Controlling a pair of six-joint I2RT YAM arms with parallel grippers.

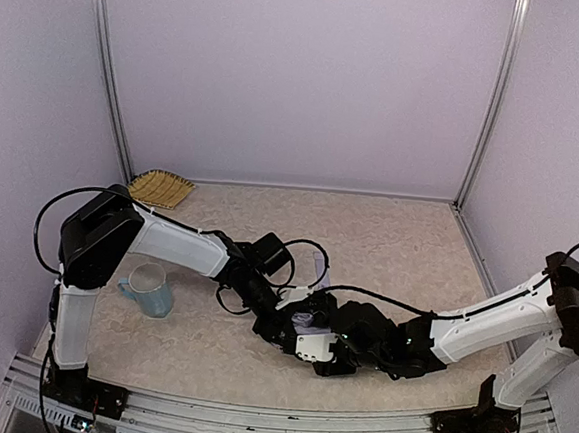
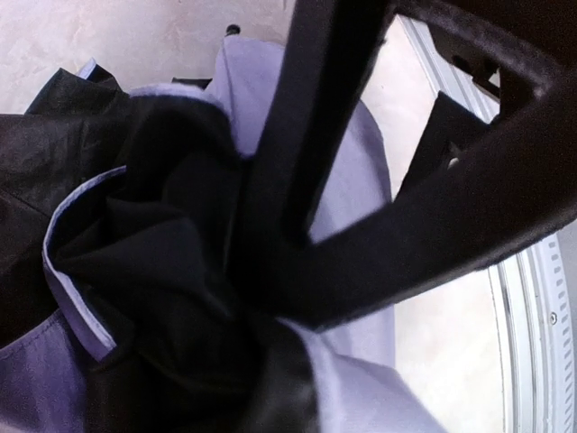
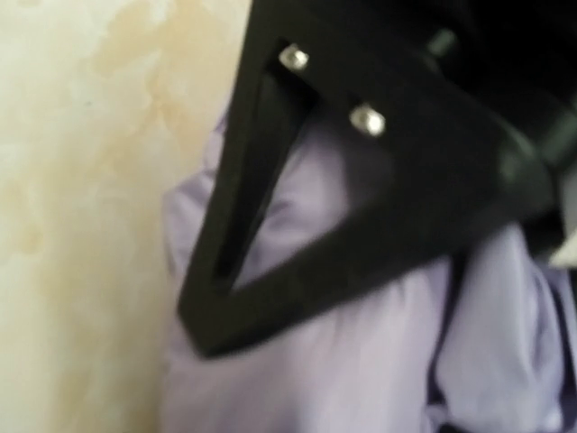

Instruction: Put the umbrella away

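The umbrella (image 1: 360, 334) lies crumpled at the table's near middle, mostly black lining with a lavender patch, and a lavender piece (image 1: 320, 271) sticks out behind it. My left gripper (image 1: 283, 323) is buried in its left end. In the left wrist view one black finger (image 2: 270, 225) presses into bunched black and lavender folds (image 2: 352, 180), shut on the fabric. My right gripper (image 1: 321, 347) is closing on the near side. In the right wrist view one finger (image 3: 270, 280) lies on lavender fabric (image 3: 343, 361). Its other finger is hidden.
A pale blue mug (image 1: 149, 289) stands at the left, close to my left arm. A woven straw tray (image 1: 160, 187) lies at the back left corner. The table's metal front rail (image 1: 254, 414) runs along the near edge. Walls enclose three sides.
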